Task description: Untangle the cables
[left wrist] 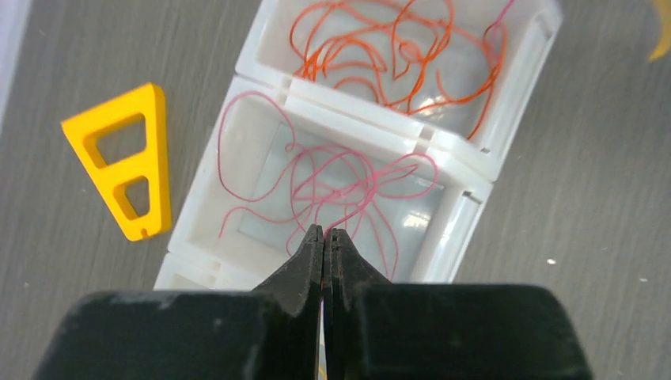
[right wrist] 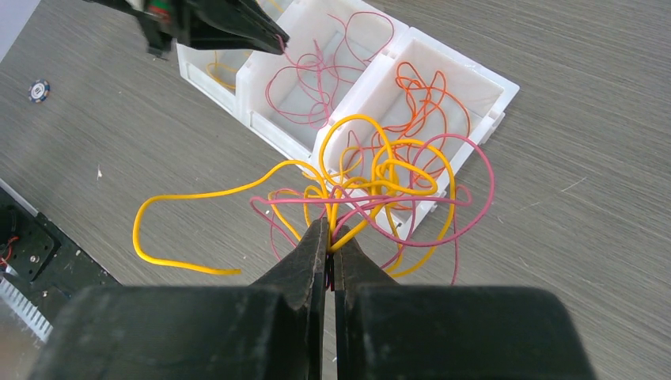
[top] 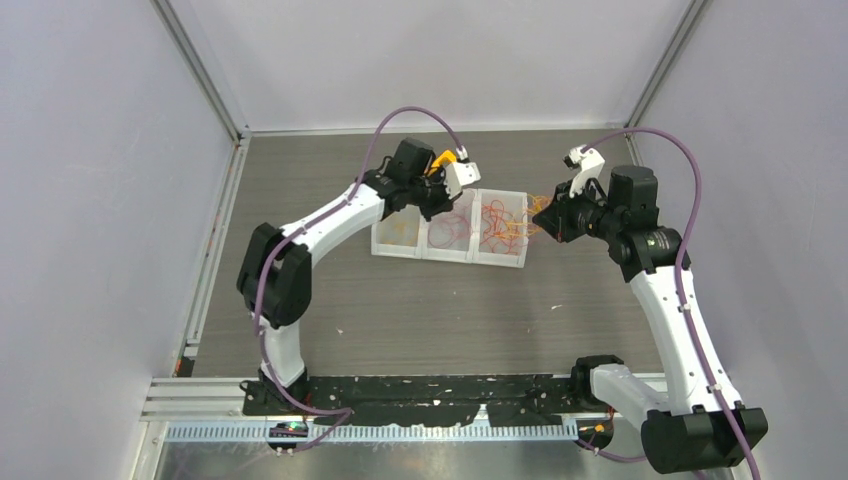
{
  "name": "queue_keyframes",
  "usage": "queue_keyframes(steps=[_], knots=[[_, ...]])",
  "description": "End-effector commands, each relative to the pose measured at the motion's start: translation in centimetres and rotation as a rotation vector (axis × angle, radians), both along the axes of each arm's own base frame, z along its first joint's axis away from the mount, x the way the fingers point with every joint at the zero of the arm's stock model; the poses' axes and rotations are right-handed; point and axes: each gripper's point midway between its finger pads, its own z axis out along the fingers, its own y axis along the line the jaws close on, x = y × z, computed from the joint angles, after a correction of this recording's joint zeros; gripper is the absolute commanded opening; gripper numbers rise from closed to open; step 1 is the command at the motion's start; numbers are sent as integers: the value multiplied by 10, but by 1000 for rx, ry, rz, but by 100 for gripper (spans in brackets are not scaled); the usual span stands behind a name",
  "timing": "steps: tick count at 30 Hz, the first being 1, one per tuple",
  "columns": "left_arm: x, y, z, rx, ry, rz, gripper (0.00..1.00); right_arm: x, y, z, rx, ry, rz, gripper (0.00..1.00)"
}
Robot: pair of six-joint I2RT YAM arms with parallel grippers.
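Closed right hand (right wrist: 328,231) pinches the yellow-and-pink cable tangle (right wrist: 380,186), which fans toward 12 o'clock over the bin tray (right wrist: 475,73); left hand (left wrist: 324,233), at 11 o'clock, is clamped on a pink cable (left wrist: 340,178).

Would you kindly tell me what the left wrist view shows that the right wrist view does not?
Only the left wrist: a yellow triangular piece on the table beside the white tray. Only the right wrist: the right hand shut on a yellow and pink tangle near the tray's end, plus a small round token. Both: the tray, pink cables in its middle compartment, orange cables in the end one, and the left hand shut on a pink strand.
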Motion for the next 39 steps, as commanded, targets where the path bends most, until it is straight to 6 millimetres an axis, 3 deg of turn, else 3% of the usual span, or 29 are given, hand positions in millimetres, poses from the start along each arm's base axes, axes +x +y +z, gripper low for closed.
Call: queue_keyframes(steps=[1,3,4,8,10,14,19,22,28,39], knots=[[20,1,-4,21,-21,32,8,5,5,13,24,-40,30,5],[17,1,-3,30,7,30,35,2,12,11,43,-26,76,5],[14,3,6,11,16,32,50,1,15,9,51,-13,97,5],[-31,19,64,-185,62,-60,79,-13,32,5,117,9,222,5],[-66,30,89,-257,51,-134,86,-18,40,6,165,11,260,5],[-130,41,107,-329,78,-235,86,-21,55,9,253,15,306,5],[-175,38,92,-316,53,-279,86,-28,81,16,343,28,376,6],[-182,34,87,-342,47,-259,84,-39,96,18,354,36,441,6],[-195,22,93,-398,99,-244,70,-62,119,14,305,22,522,6],[-189,24,106,-430,-48,-188,58,-69,124,9,261,12,551,6]])
